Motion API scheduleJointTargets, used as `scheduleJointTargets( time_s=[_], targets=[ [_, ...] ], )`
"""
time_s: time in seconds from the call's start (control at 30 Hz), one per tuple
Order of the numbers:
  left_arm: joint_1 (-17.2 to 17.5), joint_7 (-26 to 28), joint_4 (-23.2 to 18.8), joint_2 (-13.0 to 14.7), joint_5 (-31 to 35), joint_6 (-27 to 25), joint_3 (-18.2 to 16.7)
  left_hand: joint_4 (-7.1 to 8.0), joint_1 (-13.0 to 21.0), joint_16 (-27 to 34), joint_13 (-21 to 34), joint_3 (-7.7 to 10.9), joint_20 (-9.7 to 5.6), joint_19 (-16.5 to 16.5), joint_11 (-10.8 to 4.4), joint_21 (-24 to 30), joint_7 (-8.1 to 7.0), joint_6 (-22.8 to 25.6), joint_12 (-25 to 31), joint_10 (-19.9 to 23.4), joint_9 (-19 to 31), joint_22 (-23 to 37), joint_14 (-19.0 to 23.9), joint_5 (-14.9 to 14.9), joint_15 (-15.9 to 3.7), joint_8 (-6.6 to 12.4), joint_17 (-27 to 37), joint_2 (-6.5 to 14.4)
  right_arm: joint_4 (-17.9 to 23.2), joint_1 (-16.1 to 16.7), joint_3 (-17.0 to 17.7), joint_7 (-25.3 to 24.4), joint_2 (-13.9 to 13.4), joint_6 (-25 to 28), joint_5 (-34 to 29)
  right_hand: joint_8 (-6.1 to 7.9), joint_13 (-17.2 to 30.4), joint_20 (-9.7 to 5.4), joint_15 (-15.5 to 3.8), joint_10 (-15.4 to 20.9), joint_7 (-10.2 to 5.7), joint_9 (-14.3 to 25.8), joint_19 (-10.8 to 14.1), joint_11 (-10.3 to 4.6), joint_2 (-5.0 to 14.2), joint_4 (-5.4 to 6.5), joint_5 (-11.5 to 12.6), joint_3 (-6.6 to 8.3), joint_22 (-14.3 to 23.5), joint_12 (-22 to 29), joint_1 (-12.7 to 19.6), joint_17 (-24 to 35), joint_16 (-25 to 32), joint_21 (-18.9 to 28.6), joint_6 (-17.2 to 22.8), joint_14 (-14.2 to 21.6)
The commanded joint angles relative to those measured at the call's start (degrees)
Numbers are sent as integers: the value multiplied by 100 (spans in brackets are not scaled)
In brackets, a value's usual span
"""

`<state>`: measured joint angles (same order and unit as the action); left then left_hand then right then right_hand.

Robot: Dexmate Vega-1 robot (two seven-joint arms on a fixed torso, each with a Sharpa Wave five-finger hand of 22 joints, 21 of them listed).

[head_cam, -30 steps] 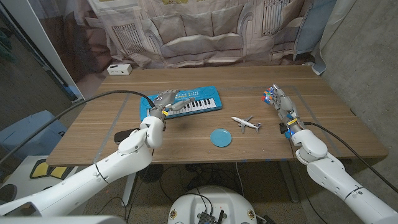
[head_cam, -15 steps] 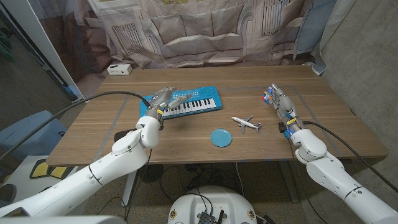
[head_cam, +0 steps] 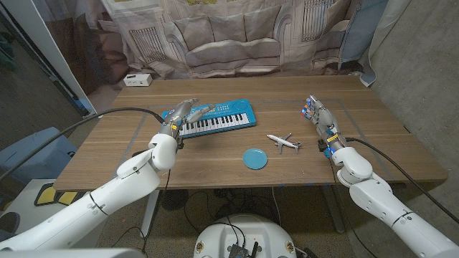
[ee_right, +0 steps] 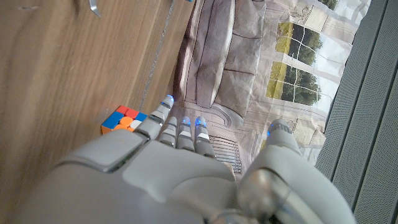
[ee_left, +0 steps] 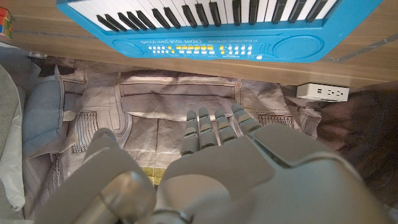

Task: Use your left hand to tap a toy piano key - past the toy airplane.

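Left hand (head_cam: 188, 112) hangs over the left end of the blue toy piano (head_cam: 215, 118), fingers stretched out and apart, holding nothing; can't tell if it's touching the keys. The toy airplane (head_cam: 284, 141) sits well off to that hand's right, with a blue disc (head_cam: 254, 158) nearer. Right hand (head_cam: 320, 119) holds nothing, fingers loosely extended, a colourful cube (ee_right: 122, 119) just beside its fingertips.

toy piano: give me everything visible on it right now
The toy piano is a blue plastic-looking keyboard with a row of white and black keys, small printed buttons and round speaker-like discs along its back panel. It lies flat on the wooden table, slightly angled, past the toy airplane. The left hand hovers over its left end; contact is unclear.
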<state>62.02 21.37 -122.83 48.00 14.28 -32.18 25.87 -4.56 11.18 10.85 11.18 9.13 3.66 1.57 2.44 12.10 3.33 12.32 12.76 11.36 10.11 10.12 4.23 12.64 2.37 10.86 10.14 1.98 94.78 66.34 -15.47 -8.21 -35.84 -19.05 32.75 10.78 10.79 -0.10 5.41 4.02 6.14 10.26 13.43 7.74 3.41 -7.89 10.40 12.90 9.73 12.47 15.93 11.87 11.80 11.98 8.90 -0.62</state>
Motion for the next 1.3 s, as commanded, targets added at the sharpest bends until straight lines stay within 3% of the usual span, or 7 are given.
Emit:
scheduleJointTargets(
  time_s=[0.03,0.23,0.5,0.93,1.07,1.3],
  targets=[
    [362,221,145,89,-637,714,-567,-41,90,54,17,1,-26,89,-13,38,64,60,29,85,20,17,87,-21,30,51,10,-6,-132,-175,-131,-11,115,-89,-147,-4,13,-10,-8,51,-3,28,65,8,18,5,-19,-38,10,-31,9,32,-6,-16,46,31],
    [466,282,351,48,-977,1237,-797,-55,103,72,13,1,-25,202,-83,59,75,139,55,183,19,14,197,-27,-24,65,8,-2,-97,-186,-136,-94,117,-62,-205,-5,12,-24,-29,74,1,28,88,-1,16,5,-19,-42,10,-24,9,32,-1,-15,45,47],
    [431,102,660,10,-1426,1844,-945,-69,119,63,11,2,-41,262,-26,57,131,231,65,249,17,12,246,-34,-5,78,7,3,-106,-264,-187,-89,106,-24,-280,-6,12,-30,-35,78,0,28,106,-4,13,4,-18,-45,10,-24,11,31,0,-16,42,58],
    [428,-108,1109,-127,-1967,2916,-1049,-83,133,64,8,3,-16,356,12,63,154,313,66,299,15,11,330,-45,18,82,6,12,-238,-392,-360,-177,250,-158,-558,-2,12,-36,-32,82,4,28,118,-8,6,3,-16,-52,9,-26,10,31,-3,-23,52,59],
    [318,-379,1428,-217,-2282,3442,-1054,-87,139,65,7,5,-24,368,17,58,158,336,68,320,15,11,358,-49,25,82,6,18,-203,-399,-393,-210,246,-92,-600,1,12,-33,-35,94,6,28,120,-2,4,3,-16,-54,9,-23,10,30,-3,-25,61,62],
    [149,-633,1816,-392,-2613,3891,-987,-92,146,60,6,8,-31,382,38,52,168,358,71,348,14,11,376,-54,31,79,6,26,-232,-459,-395,-138,195,2,-546,7,12,-37,-40,105,6,28,124,-5,-2,3,-15,-59,9,-20,8,31,0,-30,80,73]
  ],
)
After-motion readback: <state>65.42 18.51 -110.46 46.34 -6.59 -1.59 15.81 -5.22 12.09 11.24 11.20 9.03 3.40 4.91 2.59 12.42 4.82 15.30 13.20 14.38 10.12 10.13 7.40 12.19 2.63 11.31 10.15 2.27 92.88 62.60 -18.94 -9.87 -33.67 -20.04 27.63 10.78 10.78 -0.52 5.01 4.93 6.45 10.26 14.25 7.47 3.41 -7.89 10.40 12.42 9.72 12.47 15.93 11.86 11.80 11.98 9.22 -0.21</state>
